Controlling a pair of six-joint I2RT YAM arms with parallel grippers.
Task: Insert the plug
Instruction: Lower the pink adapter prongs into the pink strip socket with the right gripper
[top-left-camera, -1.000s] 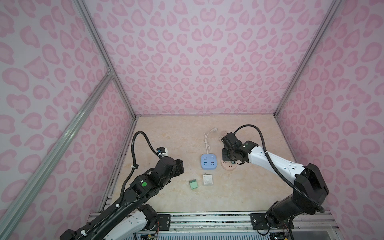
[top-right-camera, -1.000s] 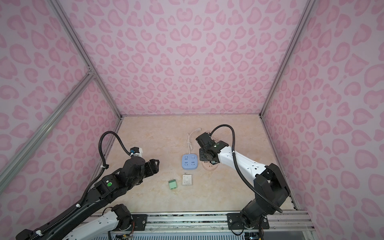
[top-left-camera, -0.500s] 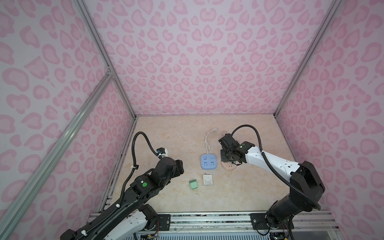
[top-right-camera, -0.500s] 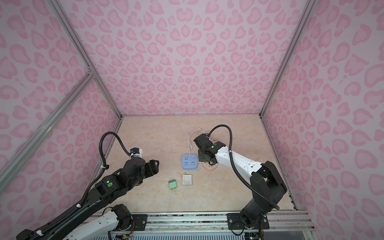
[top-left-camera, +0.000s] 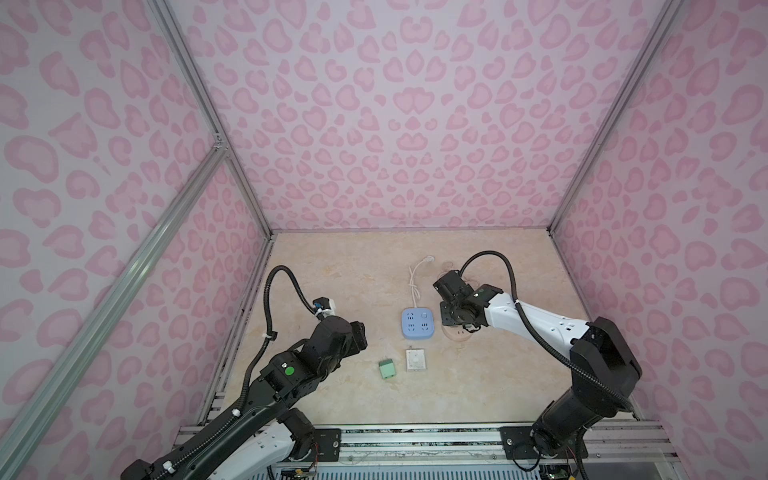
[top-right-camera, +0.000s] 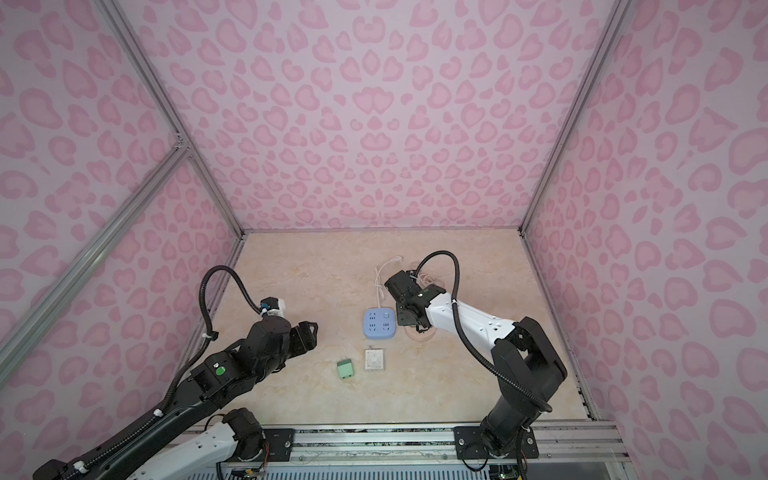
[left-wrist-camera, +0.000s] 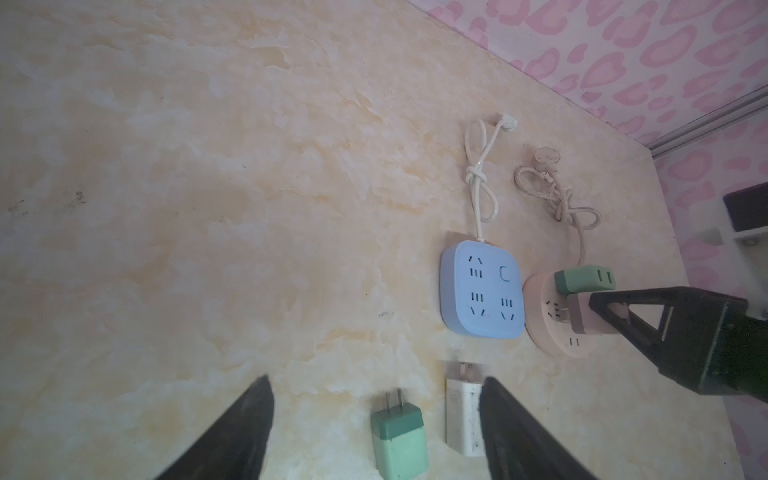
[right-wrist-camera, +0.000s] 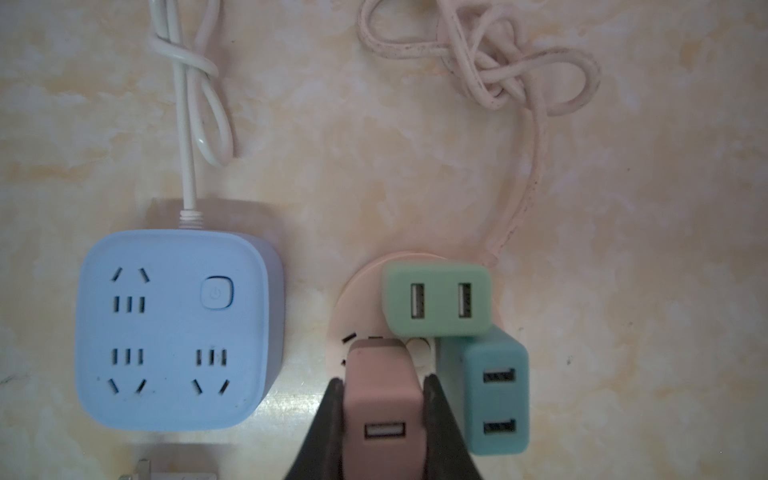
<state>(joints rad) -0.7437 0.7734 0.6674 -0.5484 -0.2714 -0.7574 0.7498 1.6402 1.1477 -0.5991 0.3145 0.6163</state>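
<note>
the right tool (right-wrist-camera: 383, 380) has edged a little toward the blue strip (right-wrist-camera: 170, 328), clamped tight on the pink plug (right-wrist-camera: 376, 415), a dusty-pink block with one usb port, tilted over the round socket (right-wrist-camera: 361, 291) beside two seated green plugs (right-wrist-camera: 436, 299), its prongs showing, so likely not pushed home yet, while the left tool (left-wrist-camera: 376, 378) hangs wide open and empty.

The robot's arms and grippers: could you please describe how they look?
The left arm and right arm mix black joints with white shells; each carries a looping black corrugated cable. The left bears a round green mark. Fingers are black tapering wedges.
</note>
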